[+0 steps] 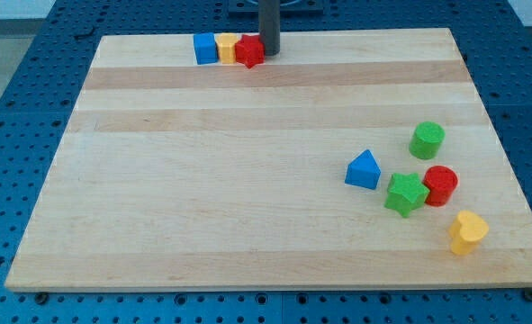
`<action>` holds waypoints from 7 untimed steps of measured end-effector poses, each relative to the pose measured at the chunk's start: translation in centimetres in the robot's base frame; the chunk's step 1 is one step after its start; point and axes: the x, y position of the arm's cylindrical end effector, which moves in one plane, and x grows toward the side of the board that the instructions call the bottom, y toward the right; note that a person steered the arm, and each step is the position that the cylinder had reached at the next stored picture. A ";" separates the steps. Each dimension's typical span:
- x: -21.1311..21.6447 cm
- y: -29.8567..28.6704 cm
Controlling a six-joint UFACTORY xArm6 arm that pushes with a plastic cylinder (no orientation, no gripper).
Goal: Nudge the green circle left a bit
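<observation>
- My tip (270, 52) rests at the board's (247, 225) top edge, touching the right side of the red block (249, 51); being a bare rod, it grips nothing.
- That red block, a yellow block (227, 47) and a blue cube (205, 48) sit in a row along the top edge.
- The green circle (427, 140) stands near the right edge, well apart from my tip.
- Below it: red cylinder (441, 185), green star (406, 193), blue triangle (364, 170).
- A yellow heart (468, 231) lies near the bottom-right corner.

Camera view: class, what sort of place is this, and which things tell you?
Probably a robotics lab bench. A bare wooden board rests on a blue perforated table, small coloured blocks such as the green circle lie about, and my tip touches the red block.
</observation>
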 end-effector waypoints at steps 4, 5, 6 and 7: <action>7.1 19.9; 11.5 27.5; 17.4 32.2; 22.4 32.5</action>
